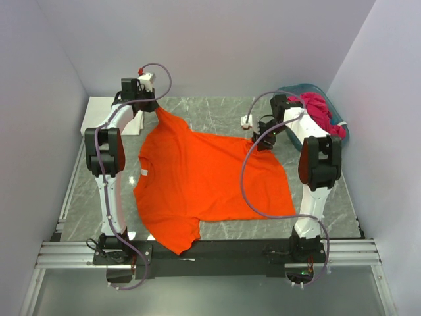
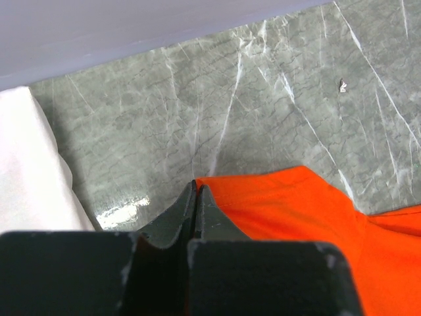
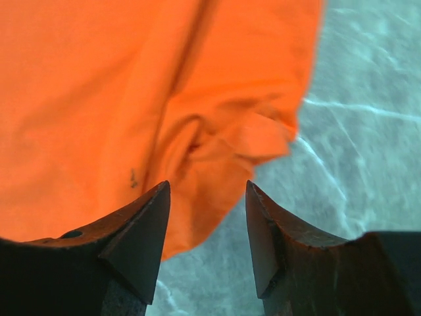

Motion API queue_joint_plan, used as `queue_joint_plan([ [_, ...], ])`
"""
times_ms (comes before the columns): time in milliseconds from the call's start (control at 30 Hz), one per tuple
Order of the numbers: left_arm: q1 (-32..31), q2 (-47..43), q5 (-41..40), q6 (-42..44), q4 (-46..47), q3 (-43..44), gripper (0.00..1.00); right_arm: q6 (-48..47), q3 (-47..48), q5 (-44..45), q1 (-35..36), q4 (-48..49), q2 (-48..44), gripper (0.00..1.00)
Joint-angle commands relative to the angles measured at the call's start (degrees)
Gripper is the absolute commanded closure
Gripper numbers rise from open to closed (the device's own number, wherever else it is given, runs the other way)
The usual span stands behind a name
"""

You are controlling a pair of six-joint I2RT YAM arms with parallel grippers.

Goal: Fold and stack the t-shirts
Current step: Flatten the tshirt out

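Orange t-shirt [image 1: 210, 178] on a marbled grey table [image 1: 217, 115]
Its soft, creased cloth lies flat mid-table; the far-left corner rises to a peak, pinched in the closed left gripper [image 2: 197, 194]. The right gripper [image 3: 207, 191] hangs open, pointed jaws apart, over the rumpled far-right corner.

White arms [image 1: 110, 197], black joints [image 1: 320, 161], looping purple cables [image 1: 243, 176]

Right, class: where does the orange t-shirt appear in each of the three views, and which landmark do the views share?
Top external: orange t-shirt spread across the centre.
Left wrist: lower right, a corner pinched in the shut left gripper.
Right wrist: upper left, just beyond the open right gripper.
Shared landmark: the grey marbled tabletop.
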Motion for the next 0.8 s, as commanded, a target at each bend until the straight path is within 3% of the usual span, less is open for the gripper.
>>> queue_joint_plan([
  [0, 0.27, -3.09, 1.45, -0.71, 1.19, 0.18, 1.0, -11.27, -3.25, -0.73, 1.01, 3.11, -4.27, 0.43],
  [100, 0.27, -3.17, 1.45, -0.36, 1.1, 0.09, 1.0, -16.73, -4.13, -3.19, 1.19, 2.41, -4.79, 0.42],
  [333, 0.27, -2.91, 1.45, -0.35, 1.1, 0.44, 1.0, -14.45, -7.12, -4.69, 1.89, 11.29, -6.73, 0.42],
  [767, 0.27, -3.09, 1.54, -0.44, 1.01, 0.27, 1.0, -14.45, -5.8, -2.84, 2.15, 10.59, -3.74, 0.48],
])
